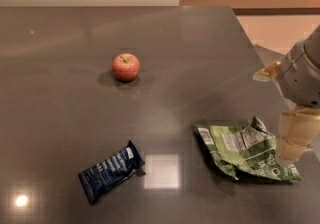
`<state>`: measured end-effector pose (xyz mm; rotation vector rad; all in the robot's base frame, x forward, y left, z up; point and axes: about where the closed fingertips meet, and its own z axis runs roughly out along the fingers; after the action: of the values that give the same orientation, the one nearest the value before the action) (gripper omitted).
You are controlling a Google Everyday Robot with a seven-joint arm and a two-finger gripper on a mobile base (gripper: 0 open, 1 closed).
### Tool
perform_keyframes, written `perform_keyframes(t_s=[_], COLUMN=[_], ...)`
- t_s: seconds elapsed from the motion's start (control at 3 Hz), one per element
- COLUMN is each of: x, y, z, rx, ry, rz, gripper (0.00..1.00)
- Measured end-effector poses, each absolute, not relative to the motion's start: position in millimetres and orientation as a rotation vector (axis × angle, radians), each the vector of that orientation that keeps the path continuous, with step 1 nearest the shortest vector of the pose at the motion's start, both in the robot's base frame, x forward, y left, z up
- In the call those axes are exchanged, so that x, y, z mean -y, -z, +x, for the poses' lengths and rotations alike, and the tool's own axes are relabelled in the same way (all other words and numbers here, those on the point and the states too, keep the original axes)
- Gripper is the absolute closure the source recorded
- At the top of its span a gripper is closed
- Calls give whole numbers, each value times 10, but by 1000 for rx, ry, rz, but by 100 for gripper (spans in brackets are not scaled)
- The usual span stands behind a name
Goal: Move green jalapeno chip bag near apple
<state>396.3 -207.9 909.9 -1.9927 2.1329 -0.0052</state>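
Note:
The green jalapeno chip bag (246, 151) lies crumpled and flat on the dark table at the lower right. The apple (125, 66), small and red-orange with a short stem, sits at the middle left, well apart from the bag. The gripper (295, 138) hangs at the right edge of the view, just right of the bag and above the bag's right end. Two pale fingers show; they hold nothing that I can see.
A dark blue snack bar wrapper (111, 170) lies at the lower left of the dark table (60, 113). The table's right edge runs diagonally past the gripper, with pale floor (280, 28) beyond it. A bright light reflection (162, 171) lies between wrapper and bag.

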Motion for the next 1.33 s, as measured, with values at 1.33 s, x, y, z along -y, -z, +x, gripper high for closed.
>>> perform_keyframes(t_s=[1.33], x=[2258], y=[-8457], z=[3833], rx=[-2050], ry=[-117], rz=[-2163], gripper=[16])
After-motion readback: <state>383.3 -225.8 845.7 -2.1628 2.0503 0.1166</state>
